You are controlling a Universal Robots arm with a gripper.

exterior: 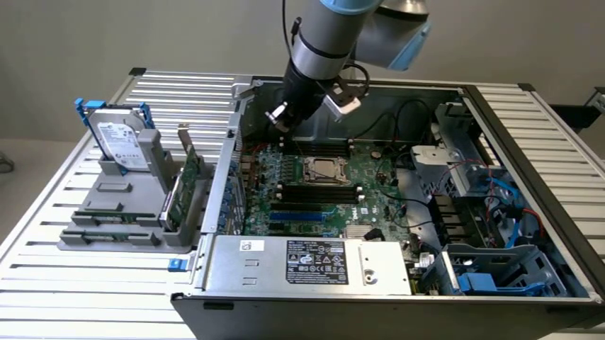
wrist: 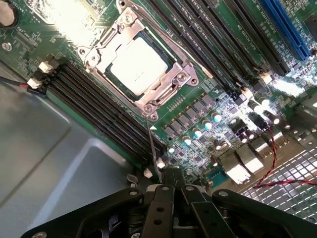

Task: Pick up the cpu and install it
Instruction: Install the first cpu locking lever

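The cpu [wrist: 137, 65], a flat square chip with a pale silver top, lies inside the metal-framed socket [wrist: 185, 69] on the green motherboard. It also shows mid-board in the exterior view as the cpu [exterior: 319, 171]. My gripper [wrist: 171, 177] hovers above the board beside the socket, towards the case's back wall, with its black fingers shut. A thin metal rod [wrist: 153, 148] runs from the socket's corner up to the fingertips; it is not pinched. In the exterior view the gripper [exterior: 285, 129] hangs over the board's back edge.
Black memory slots [wrist: 106, 116] flank the socket on both sides. The grey case wall [wrist: 54, 158] is close by the gripper. A power supply [exterior: 307, 262] fills the case front. Outside, on the exterior view's left, a hard drive [exterior: 123, 134] and green cards [exterior: 189, 173] stand in a grey holder.
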